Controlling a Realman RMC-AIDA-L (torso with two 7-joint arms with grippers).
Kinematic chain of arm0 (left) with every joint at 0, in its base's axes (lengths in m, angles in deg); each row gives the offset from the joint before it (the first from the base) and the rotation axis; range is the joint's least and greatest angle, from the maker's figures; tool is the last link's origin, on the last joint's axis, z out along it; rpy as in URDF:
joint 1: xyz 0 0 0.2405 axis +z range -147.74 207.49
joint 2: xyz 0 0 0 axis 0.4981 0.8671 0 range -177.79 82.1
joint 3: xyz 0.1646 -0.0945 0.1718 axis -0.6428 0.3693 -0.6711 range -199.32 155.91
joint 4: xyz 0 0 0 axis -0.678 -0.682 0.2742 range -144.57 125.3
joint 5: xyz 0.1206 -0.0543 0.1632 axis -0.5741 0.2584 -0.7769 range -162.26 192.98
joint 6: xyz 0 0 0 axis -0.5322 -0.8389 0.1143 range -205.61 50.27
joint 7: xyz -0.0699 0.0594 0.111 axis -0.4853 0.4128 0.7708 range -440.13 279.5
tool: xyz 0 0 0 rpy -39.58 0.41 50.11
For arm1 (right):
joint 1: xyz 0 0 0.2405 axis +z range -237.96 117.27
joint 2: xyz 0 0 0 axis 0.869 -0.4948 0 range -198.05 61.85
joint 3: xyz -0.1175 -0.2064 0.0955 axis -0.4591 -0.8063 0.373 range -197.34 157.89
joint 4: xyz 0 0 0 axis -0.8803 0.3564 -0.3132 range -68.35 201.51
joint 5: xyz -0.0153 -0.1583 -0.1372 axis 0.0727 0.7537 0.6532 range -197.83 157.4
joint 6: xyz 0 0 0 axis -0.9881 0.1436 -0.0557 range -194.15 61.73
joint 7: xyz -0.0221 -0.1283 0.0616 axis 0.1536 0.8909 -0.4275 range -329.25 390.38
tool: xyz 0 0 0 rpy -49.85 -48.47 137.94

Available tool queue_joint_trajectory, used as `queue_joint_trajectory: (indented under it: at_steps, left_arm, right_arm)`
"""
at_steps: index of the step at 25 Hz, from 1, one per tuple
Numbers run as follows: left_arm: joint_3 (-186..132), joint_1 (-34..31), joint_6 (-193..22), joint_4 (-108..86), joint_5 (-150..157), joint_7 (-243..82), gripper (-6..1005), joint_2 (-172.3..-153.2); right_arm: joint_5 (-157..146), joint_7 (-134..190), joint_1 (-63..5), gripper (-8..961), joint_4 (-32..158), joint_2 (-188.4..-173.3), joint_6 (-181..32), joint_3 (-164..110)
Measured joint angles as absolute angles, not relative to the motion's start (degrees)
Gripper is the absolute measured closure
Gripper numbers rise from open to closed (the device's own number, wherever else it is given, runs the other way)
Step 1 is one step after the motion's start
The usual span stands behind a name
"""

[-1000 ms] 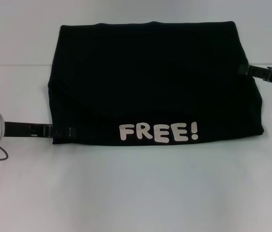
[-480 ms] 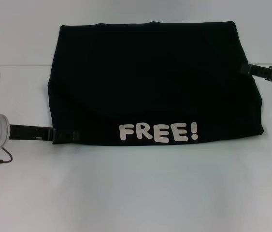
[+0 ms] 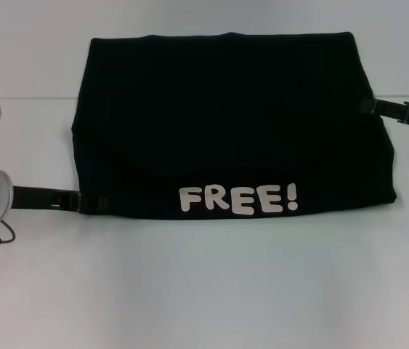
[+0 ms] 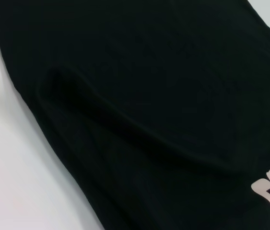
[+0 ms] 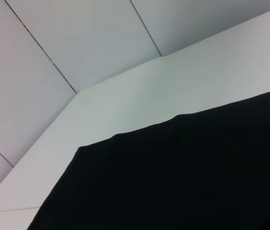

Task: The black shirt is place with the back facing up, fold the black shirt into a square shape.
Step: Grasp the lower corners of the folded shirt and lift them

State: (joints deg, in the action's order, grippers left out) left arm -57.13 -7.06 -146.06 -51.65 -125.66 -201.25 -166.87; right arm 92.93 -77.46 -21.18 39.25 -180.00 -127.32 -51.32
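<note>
White table (image 3: 204, 291) carries the black shirt (image 3: 226, 123), folded into a broad block with white lettering (image 3: 238, 198) along its near edge, the left end effector (image 3: 91, 203) at its near-left corner and the right end effector (image 3: 367, 105) at its right edge, grip states indeterminable.

The shirt (image 3: 226, 123) is soft matt black cloth with flat white lettering (image 3: 238, 198) low in the frame, on a smooth matt white table (image 3: 204, 291).
</note>
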Motion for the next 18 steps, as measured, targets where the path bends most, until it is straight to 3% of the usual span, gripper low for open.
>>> queue_joint_trajectory:
  at_steps: [7,13,18]
  left_arm:
    - [-57.1,-7.0,-146.0,-51.7,-125.8,-201.2,641,-166.65]
    - [-57.1,-7.0,-146.1,-51.9,-125.8,-201.1,869,-166.41]
    - [-57.2,-7.1,-146.5,-52.0,-125.8,-201.0,976,-166.01]
  right_arm:
    - [93.9,-77.8,-21.8,176,39.3,-179.25,-129.9,-51.4]
    - [101.1,-83.7,-22.4,177,39.2,-177.35,-132.2,-51.5]
    - [107.7,-87.8,-22.7,176,39.3,-176.72,-132.5,-51.5]
